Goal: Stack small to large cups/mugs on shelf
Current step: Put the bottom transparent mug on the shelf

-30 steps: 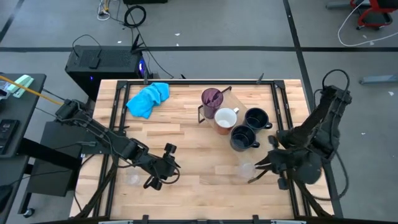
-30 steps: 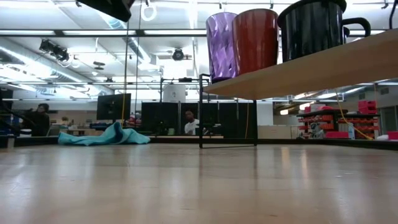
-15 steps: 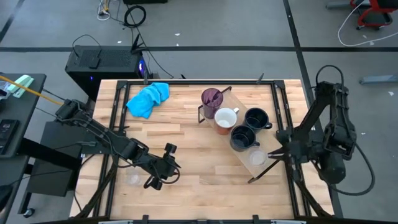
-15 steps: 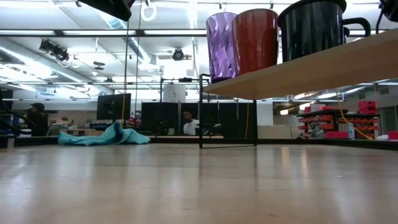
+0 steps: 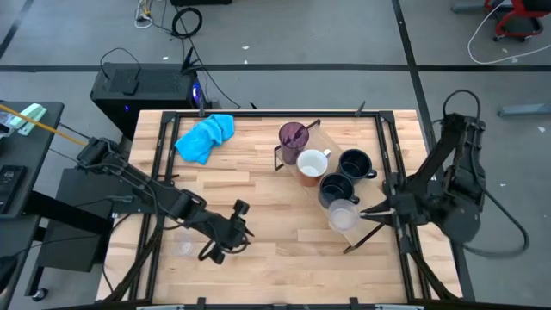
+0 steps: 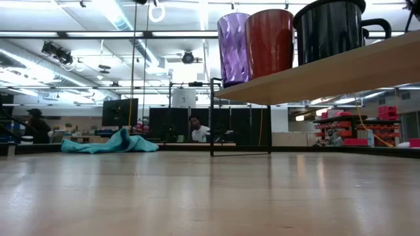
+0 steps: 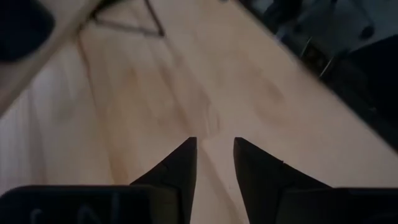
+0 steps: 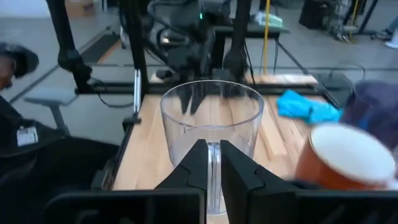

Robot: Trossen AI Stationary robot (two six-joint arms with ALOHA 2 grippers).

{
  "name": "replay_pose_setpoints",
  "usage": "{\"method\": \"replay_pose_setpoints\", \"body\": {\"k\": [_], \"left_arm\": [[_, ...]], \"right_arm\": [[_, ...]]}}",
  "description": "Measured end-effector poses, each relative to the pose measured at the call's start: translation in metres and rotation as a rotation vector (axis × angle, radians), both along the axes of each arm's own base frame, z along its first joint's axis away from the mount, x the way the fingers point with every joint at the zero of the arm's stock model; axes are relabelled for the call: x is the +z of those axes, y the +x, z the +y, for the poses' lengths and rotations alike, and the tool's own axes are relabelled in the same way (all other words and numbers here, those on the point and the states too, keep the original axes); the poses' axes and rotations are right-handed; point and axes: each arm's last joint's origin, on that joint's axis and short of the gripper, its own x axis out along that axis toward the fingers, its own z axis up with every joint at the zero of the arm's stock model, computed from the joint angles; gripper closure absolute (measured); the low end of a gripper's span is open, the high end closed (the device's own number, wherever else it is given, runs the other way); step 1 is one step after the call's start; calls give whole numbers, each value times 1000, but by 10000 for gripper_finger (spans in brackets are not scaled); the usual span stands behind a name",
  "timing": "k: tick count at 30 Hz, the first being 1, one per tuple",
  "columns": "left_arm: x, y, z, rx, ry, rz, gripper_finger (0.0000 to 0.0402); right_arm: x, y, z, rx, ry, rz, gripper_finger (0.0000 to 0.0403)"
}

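The shelf board (image 5: 366,226) runs slantwise across the table's right half. On it stand the purple tumbler (image 5: 293,136), the white mug (image 5: 312,163) and two navy mugs (image 5: 355,164) (image 5: 336,189). My right gripper (image 5: 363,213) is shut on a clear glass (image 5: 343,216) next to the nearer navy mug; the glass also shows in the right wrist view (image 8: 211,118). A second clear glass (image 5: 182,248) stands near the table's left edge. My left gripper (image 5: 238,226) is open and empty over bare wood (image 7: 214,158). My right gripper has its two fingers close together on the glass's handle, on the side facing the table's right edge, about halfway up. The fingers lie level and come from the table's right. The glass is upright, mouth up. Whether its base rests on the shelf board, I cannot tell.
A bright blue cloth (image 5: 206,136) lies at the far left of the table. The low view shows the tumbler (image 6: 234,49), a mug (image 6: 269,42) and a dark mug (image 6: 328,29) on the raised shelf board (image 6: 328,69). Black rails edge the table.
My right gripper has carried the clear glass from the shelf board's near end toward the far edge. The glass now stands upright right beside the nearer navy mug. The gripper's hold on it has stayed the same.
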Motion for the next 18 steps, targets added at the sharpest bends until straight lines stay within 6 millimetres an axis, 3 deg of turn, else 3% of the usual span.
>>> {"method": "replay_pose_setpoints", "body": {"k": [9, 13, 18], "left_arm": [[18, 10, -7, -112, -73, -198, 289], [24, 15, -8, -156, -160, -314, 291], [12, 13, -3, -136, -250, -535, 290]], "right_arm": [[7, 43, -9, 160, -22, 14, 375], [4, 48, -10, 200, -21, 1, 375], [-16, 45, -9, 282, -5, -24, 374]]}}
